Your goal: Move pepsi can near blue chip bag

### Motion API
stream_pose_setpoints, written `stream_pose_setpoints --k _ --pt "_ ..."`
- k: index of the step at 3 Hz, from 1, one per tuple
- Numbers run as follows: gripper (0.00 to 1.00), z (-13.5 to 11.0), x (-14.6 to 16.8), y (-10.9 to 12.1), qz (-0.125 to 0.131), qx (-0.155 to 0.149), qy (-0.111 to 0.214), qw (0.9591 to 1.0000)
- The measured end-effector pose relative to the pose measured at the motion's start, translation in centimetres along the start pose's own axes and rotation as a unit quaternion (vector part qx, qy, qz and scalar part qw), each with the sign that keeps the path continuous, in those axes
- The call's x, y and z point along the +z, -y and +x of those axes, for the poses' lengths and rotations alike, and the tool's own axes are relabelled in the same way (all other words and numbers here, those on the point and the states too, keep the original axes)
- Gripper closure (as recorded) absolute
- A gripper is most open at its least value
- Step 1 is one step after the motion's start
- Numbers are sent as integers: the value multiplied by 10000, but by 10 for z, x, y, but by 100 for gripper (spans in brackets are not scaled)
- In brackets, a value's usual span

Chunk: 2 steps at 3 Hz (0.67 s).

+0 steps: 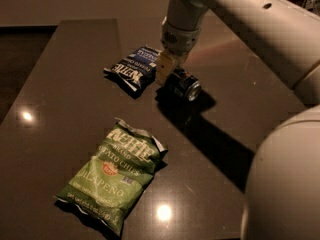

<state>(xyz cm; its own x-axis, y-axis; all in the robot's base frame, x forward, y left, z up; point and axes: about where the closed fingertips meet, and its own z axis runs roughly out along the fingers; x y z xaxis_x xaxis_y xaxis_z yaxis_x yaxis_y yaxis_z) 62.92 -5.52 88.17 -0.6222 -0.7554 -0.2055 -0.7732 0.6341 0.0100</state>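
The tool (170, 79) seems clamped on the pepsi can (185, 85), which is tipped sideways just beside the blue chip bag (134, 70). On the bench (65, 84), the green chip bag (114, 171) lies well apart from it.

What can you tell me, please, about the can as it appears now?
The can is dark, shiny metal, with its silver end facing the lower right of the view. It lies on its side, on or just above the table, close beside the blue bag; whether they touch is unclear. The end effector, directly above, clasps the end nearer the bag.
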Motion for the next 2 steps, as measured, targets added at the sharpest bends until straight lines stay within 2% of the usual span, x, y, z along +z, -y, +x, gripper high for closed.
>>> stream_pose_setpoints --k 1,2 --pt "83 -19 14 0 -115 -244 -39 9996" --pt "52 -31 28 3 -182 -442 -90 9988"
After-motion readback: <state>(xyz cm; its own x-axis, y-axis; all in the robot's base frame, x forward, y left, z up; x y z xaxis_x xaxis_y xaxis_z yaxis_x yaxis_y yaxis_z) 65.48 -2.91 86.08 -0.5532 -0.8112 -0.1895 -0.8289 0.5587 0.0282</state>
